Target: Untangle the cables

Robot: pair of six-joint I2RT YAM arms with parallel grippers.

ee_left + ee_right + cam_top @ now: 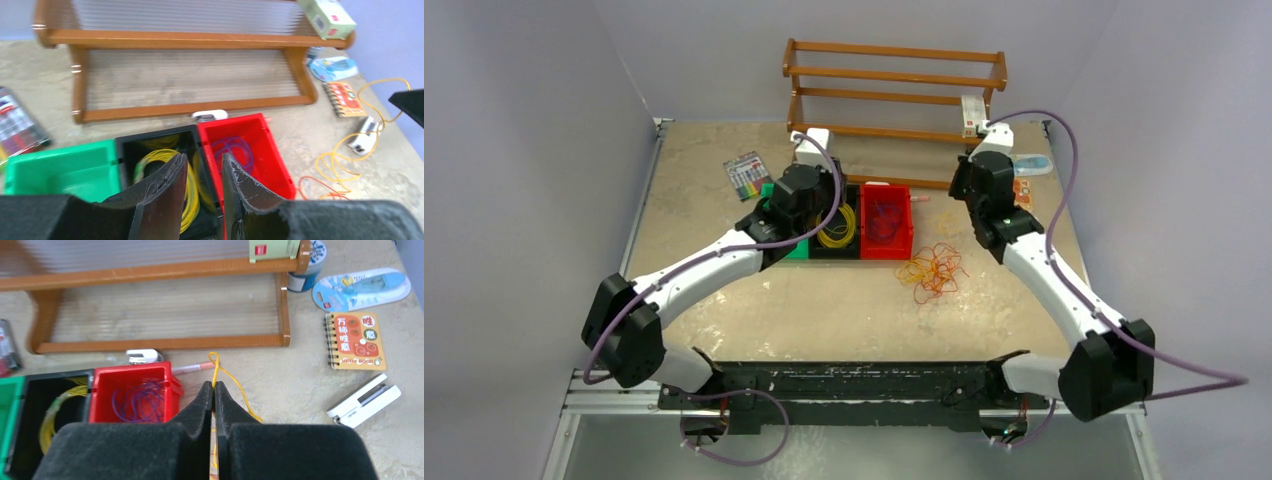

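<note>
Looking down on a beige speckled tabletop [824, 310] between pale lilac walls [534, 110], finding the white-and-black left arm [714, 262] bending inward and the right arm [1049, 275] folding in beside a tangle of orange and yellow cables [932, 270] sprawling just right of a red plastic bin [886, 252]. Along the left wrist, seeing the left gripper [202, 160] gaping narrowly on nothing above a black plastic bin [155, 136] holding a yellow coil [150, 161]. Along the right wrist, seeing the right gripper [213, 385] clamping tight on a yellow strand [215, 369] looping over and back down toward the tabletop.

Left end effector [203, 160] parted; right end effector [214, 386] closed.
</note>
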